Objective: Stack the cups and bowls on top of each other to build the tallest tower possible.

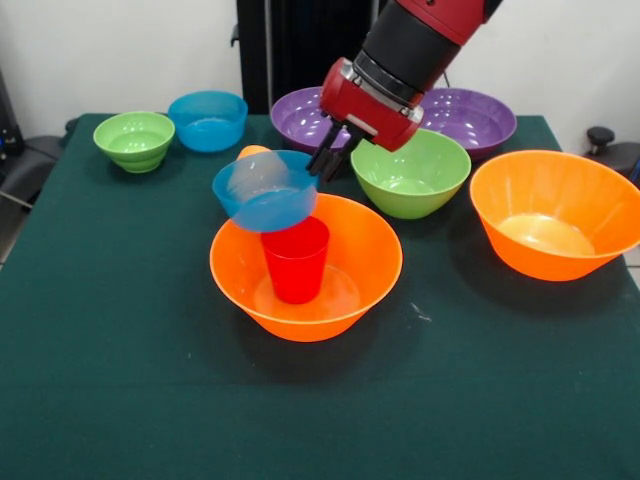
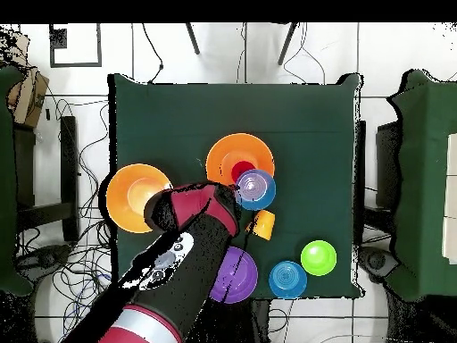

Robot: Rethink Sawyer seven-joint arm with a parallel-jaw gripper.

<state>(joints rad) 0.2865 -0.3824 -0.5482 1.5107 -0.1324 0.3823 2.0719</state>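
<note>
A large orange bowl (image 1: 350, 285) (image 2: 219, 156) sits mid-table with a red cup (image 1: 296, 260) (image 2: 243, 171) standing inside it. Just above the cup hangs a small blue bowl (image 1: 262, 192) (image 2: 257, 188), tilted and blurred. My gripper (image 1: 325, 160) (image 2: 236, 192) is shut on its right rim. An orange cup (image 1: 253, 152) (image 2: 263, 223) peeks out behind the blue bowl. Around them stand a medium green bowl (image 1: 410, 172), two purple bowls (image 1: 300, 115) (image 1: 470, 118) (image 2: 234, 275), a second orange bowl (image 1: 555, 210) (image 2: 134, 196), a small green bowl (image 1: 135, 140) (image 2: 319, 257) and another blue bowl (image 1: 208, 120) (image 2: 287, 279).
The dark green table (image 1: 120, 380) (image 2: 178, 116) is ringed by cables on the floor. In the overhead view my arm covers the medium green bowl and one purple bowl.
</note>
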